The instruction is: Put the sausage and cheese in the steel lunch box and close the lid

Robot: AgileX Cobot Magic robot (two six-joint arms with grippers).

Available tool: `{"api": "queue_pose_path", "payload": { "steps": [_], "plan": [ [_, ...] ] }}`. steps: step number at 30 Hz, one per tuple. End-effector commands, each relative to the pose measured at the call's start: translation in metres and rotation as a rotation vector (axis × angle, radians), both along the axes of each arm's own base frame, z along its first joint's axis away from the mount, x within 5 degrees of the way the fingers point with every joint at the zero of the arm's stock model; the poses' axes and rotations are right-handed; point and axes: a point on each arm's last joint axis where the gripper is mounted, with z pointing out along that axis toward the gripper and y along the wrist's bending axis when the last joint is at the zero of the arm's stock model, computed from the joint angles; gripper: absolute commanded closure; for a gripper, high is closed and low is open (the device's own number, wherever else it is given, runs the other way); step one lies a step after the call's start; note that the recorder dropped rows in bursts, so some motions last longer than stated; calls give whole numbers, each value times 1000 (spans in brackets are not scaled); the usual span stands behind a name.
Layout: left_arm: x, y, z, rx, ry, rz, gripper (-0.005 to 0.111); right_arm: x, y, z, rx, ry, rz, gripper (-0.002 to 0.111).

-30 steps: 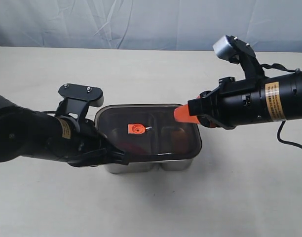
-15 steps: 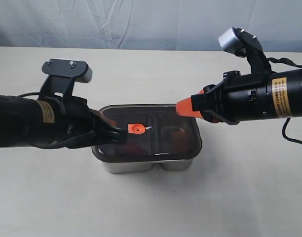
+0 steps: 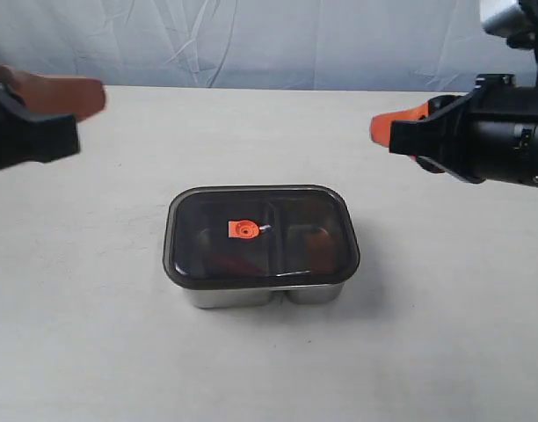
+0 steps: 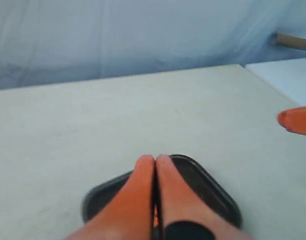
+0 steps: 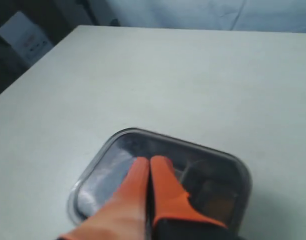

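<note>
First, farther back: steel lunch box (image 3: pixel 243 297) on table (image 3: pixel 445 352), lid (image 3: pixel 291 220) seated flat on rim, orange valve (image 3: pixel 243 229) centred; reads as closed, task likely finished. Sausage, cheese presumably inside; smoky lid hides them, cannot confirm. Nearer: left gripper (image 3: pixel 91 97) and right gripper (image 3: pixel 381 130) both clenched, empty, hovering well apart either side of box, touching nothing; likely parked clear so lid sits undisturbed.

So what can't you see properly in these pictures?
- Exterior view: the sausage and cheese are only dim shapes under the dark lid.
- Exterior view: the left gripper is blurred and cut off by the edge.
- Left wrist view: the lid's middle hides behind the shut fingers.
</note>
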Motion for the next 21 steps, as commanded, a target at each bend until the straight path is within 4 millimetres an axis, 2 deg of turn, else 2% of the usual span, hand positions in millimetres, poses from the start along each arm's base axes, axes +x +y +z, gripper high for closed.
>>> {"api": "queue_pose_path", "payload": {
  "steps": [1,5,11,14,18,21],
  "plan": [
    [7,33,1,139,-65,185,107,13,-26,-19,-122,-55,-304,109],
    [24,62,0,220,-92,397,107,25,-41,-36,-236,-67,-481,109],
    [29,104,2,253,-116,677,107,35,-46,-52,-401,-101,-500,109],
    [25,107,-14,316,-128,654,107,34,-46,-53,-404,-98,-504,109],
    [14,99,-42,243,-92,575,107,33,-47,-50,-395,-108,-506,109],
    [1,103,-46,200,-75,621,107,32,-48,-47,-389,-120,-515,109]
  ]
}}
